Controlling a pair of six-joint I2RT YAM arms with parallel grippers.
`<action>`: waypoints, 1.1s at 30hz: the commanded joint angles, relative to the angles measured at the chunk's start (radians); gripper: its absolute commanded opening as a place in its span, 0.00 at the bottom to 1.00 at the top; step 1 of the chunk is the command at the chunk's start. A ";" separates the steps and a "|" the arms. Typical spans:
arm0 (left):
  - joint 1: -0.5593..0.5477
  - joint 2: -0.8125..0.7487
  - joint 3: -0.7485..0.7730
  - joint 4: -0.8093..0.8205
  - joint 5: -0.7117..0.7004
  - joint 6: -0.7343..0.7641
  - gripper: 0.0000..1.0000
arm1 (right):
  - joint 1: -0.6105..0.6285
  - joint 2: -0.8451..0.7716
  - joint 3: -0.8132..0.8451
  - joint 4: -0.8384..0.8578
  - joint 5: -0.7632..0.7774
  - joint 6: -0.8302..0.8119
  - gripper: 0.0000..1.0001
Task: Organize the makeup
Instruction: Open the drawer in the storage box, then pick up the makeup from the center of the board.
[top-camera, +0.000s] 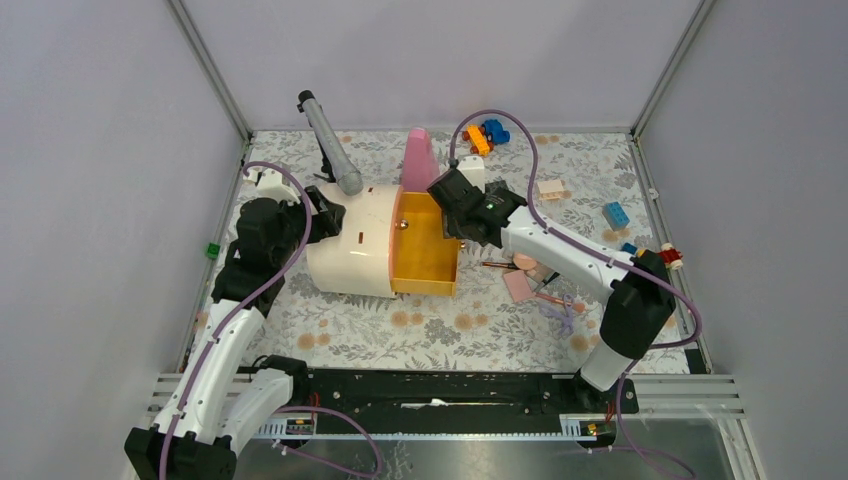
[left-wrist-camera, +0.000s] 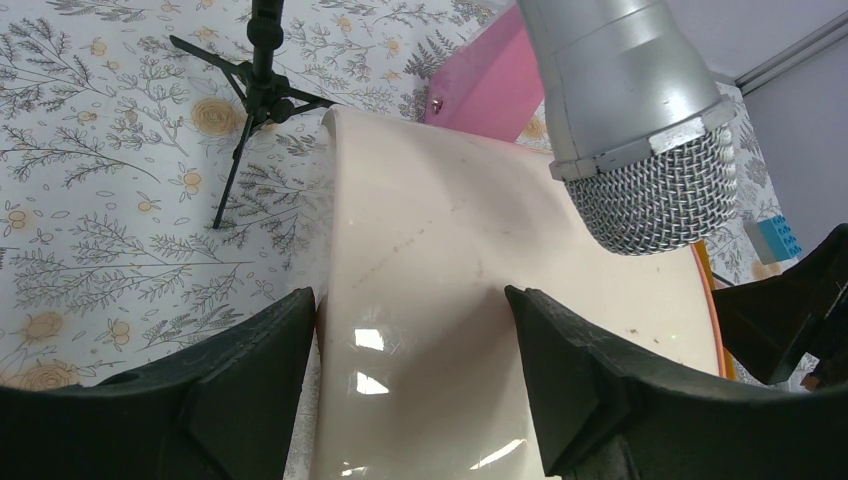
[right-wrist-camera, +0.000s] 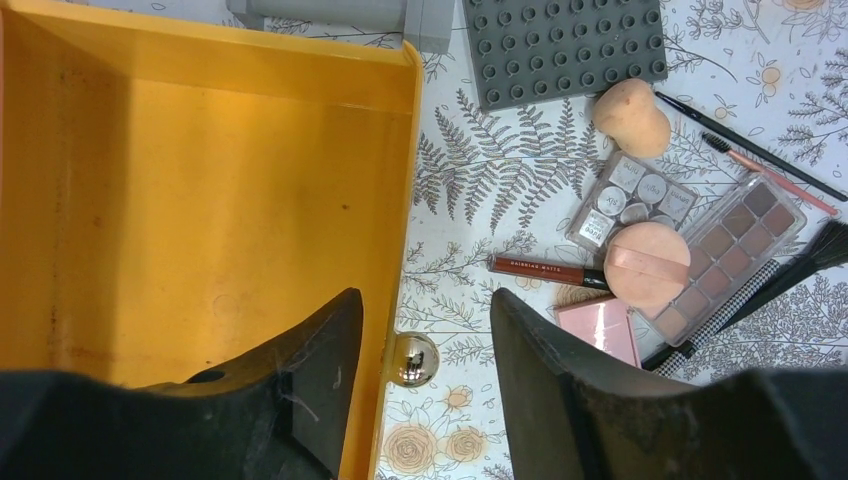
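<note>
Top external showed the makeup (top-camera: 520, 284) lying right of centre, beside the open drawer (top-camera: 425, 255). Left wrist showed the left gripper (left-wrist-camera: 410, 300) half-open against the cabinet (left-wrist-camera: 440, 230), pinching nothing visible, so a tug might slide it. Right wrist showed the right gripper (right-wrist-camera: 425, 300) spread astride the knob (right-wrist-camera: 412, 358), liable to nudge the drawer shut; the lipstick (right-wrist-camera: 545, 269) lay left-to-right, dark end toward the puff (right-wrist-camera: 647, 263).

plain pale lilac walls (top-camera: 420, 50) enclose a floral-print tablecloth (top-camera: 450, 330), evenly lit.

Yellow drawer (right-wrist-camera: 200, 200) stands open above; makeup (right-wrist-camera: 648, 262) clutters its right, microphone (left-wrist-camera: 640, 130) overhangs cream case (left-wrist-camera: 430, 300).
</note>
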 joint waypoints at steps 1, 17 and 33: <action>0.005 0.028 -0.037 -0.181 0.004 0.043 0.72 | 0.003 -0.074 0.009 0.008 0.030 -0.012 0.58; 0.007 0.026 -0.039 -0.181 0.004 0.043 0.73 | -0.343 -0.394 -0.288 0.142 -0.175 -0.007 0.63; 0.006 0.027 -0.039 -0.181 0.013 0.044 0.73 | -0.645 -0.210 -0.510 0.336 -0.277 0.050 0.61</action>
